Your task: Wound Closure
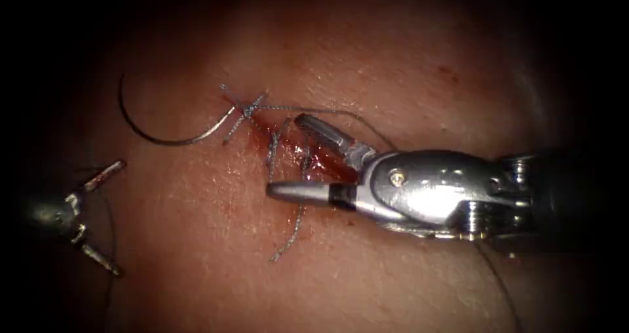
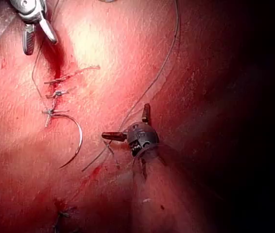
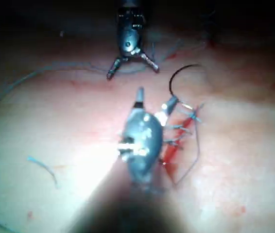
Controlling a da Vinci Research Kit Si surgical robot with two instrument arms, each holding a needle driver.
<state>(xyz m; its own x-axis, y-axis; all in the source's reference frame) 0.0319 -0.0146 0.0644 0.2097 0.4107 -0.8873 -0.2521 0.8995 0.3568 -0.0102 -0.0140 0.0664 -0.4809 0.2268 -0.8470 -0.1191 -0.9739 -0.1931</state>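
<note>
Two tools work over the tissue (image 1: 406, 71), and both have their jaws spread wide, grasping nothing. Nearest the endoscope, a loose thread tail (image 1: 291, 231) trails down from the cut (image 1: 314, 159) toward the near side. The right tool (image 1: 291, 156) reaches in from the right and sits right over the cut, one jaw to the near side of it and the other to the far side, with red fluid (image 1: 327, 166) between them. Two short stitches (image 1: 272, 151) cross the cut between those jaws, near their tips. The left tool (image 1: 108, 218) hangs well apart at the far left, clear of the wound. Farther back, at the far end of the cut, a knot (image 1: 247, 110) sits with short cut ends sticking out. The needle (image 1: 154, 133) lies free on the tissue to the left of the cut, released by both tools, its curve bowing toward the near side and its swaged end meeting the knot. Thread (image 1: 341, 113) runs from the knot to the right, past the right tool's far jaw.
</note>
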